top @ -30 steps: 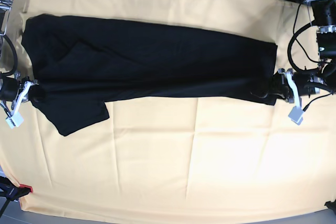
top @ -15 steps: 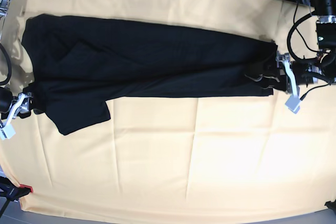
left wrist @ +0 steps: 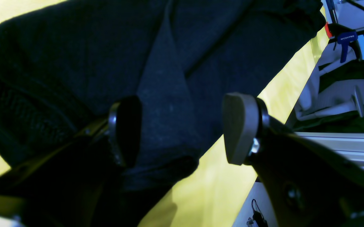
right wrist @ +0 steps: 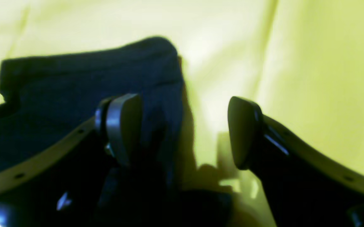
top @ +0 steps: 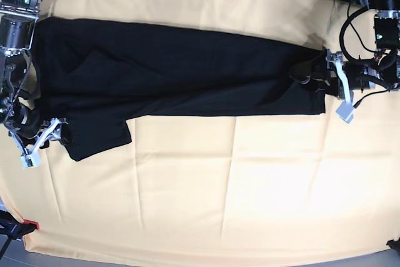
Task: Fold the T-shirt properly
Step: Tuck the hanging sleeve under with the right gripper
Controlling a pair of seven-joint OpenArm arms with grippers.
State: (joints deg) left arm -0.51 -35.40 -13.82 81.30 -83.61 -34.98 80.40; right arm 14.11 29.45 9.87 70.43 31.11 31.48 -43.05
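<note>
The left gripper (left wrist: 182, 129) has rounded grey pads (left wrist: 237, 126) on black metal-rimmed backings, fixed by a silver screw. The right gripper (right wrist: 183, 129) looks alike, with pale curved finger arms and small holes.

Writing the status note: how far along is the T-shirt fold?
Done: T-shirt lies in one long lengthwise band on the yellow cloth. In hand: nothing; left gripper and right gripper are open at its ends. Left: the sleeve sticking out, and the crosswise folds.
</note>
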